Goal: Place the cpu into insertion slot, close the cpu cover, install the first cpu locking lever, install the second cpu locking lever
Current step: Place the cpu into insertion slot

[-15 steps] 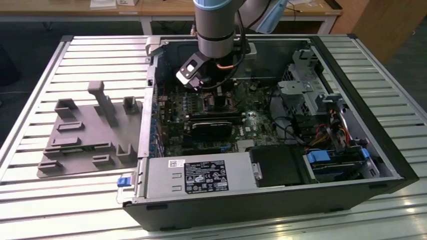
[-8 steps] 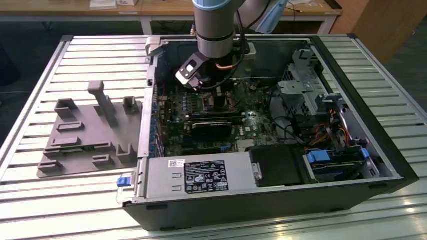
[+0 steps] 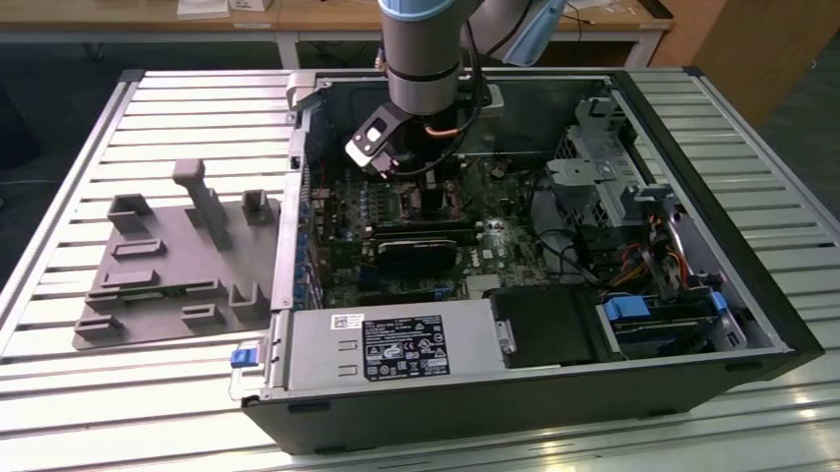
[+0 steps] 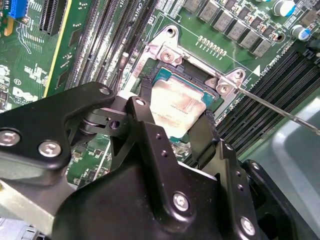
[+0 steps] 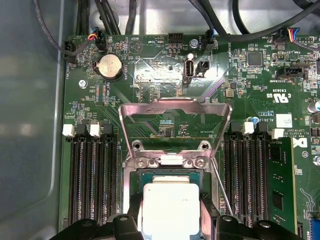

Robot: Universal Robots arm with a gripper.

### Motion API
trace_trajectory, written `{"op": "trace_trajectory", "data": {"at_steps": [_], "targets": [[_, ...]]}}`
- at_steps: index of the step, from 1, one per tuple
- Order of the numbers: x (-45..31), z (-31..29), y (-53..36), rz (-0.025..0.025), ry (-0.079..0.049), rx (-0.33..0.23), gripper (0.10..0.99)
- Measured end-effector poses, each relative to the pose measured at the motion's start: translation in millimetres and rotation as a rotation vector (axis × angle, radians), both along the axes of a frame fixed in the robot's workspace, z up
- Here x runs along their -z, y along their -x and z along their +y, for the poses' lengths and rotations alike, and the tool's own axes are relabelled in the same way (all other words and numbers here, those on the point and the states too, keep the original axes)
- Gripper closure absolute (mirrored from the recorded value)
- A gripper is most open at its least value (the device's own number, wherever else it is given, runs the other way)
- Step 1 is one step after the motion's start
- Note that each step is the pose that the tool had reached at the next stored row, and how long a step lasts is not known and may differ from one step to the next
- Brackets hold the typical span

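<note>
A grey cylindrical arm (image 3: 420,49) is capped pale blue at 12 o'clock. Black angular fingers (image 4: 150,135) are studded with screws.

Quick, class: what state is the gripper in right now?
Gripper: fingers closed on the cpu.

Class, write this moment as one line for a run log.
pincer: grips chip | chip: at socket | cover: raised open

The cpu (image 5: 170,210) is dull silver; circuit board (image 5: 150,65) green; cpu cover (image 5: 175,104) silvery; hand (image 4: 175,105) black
</note>
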State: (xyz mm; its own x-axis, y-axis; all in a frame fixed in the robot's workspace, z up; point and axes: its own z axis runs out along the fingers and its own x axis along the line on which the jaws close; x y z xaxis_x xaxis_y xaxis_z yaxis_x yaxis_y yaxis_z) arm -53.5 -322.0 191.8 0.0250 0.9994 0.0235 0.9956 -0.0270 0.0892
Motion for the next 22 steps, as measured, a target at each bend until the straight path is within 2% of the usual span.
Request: {"op": "trace_trajectory", "data": {"at_steps": [6, 7, 12, 22], "targets": [[0.2, 0.0, 0.0, -0.0002, 0.000, 0.000, 0.533], [0.2, 0.0, 0.0, -0.0001, 0.000, 0.000, 0.471], [-0.1, 0.0, 0.0, 0.0000, 0.000, 0.000, 0.471], [-11.8, 0.0, 0.0, 0.0000, 0.000, 0.000, 0.471]]}}
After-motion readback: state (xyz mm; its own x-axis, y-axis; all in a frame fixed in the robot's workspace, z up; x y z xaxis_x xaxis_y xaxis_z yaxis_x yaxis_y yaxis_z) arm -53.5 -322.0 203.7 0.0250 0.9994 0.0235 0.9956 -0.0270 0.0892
